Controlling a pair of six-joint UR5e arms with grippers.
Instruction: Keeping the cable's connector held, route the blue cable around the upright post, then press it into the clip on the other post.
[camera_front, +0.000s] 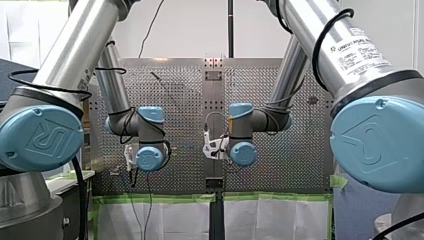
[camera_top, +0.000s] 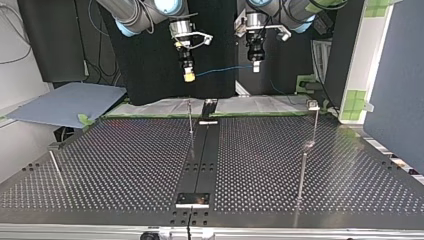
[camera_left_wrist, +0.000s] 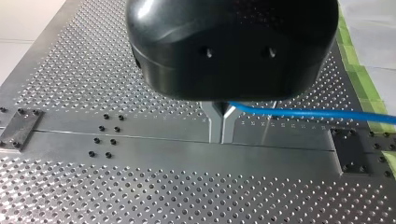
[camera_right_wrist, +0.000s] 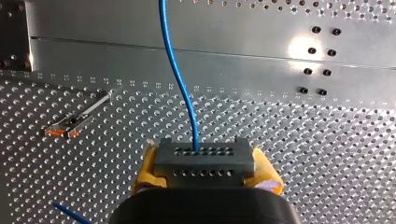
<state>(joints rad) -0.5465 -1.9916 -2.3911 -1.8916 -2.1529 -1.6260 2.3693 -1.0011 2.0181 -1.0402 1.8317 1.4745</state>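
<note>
In the top view my right gripper (camera_top: 189, 76) hangs above the table's far edge with its yellow pads shut on the cable's connector. The right wrist view shows that grey connector (camera_right_wrist: 204, 161) with rows of holes, clamped between the yellow pads (camera_right_wrist: 145, 170). The blue cable (camera_right_wrist: 180, 79) leaves it straight ahead. It runs almost level (camera_top: 225, 70) across to my left gripper (camera_top: 255, 66), whose metal fingers (camera_left_wrist: 215, 122) are shut on the cable (camera_left_wrist: 308, 113). A thin upright post (camera_top: 190, 117) stands below my right gripper. A second post with a clip (camera_top: 313, 105) stands at the top view's right.
A third short post (camera_top: 54, 152) stands at the top view's left edge. A post with orange marks (camera_right_wrist: 77, 122) shows beside my right gripper in the right wrist view. A dark centre rail (camera_top: 200, 160) divides the perforated table (camera_top: 125, 170). Green tape (camera_top: 150, 116) lines the far edge.
</note>
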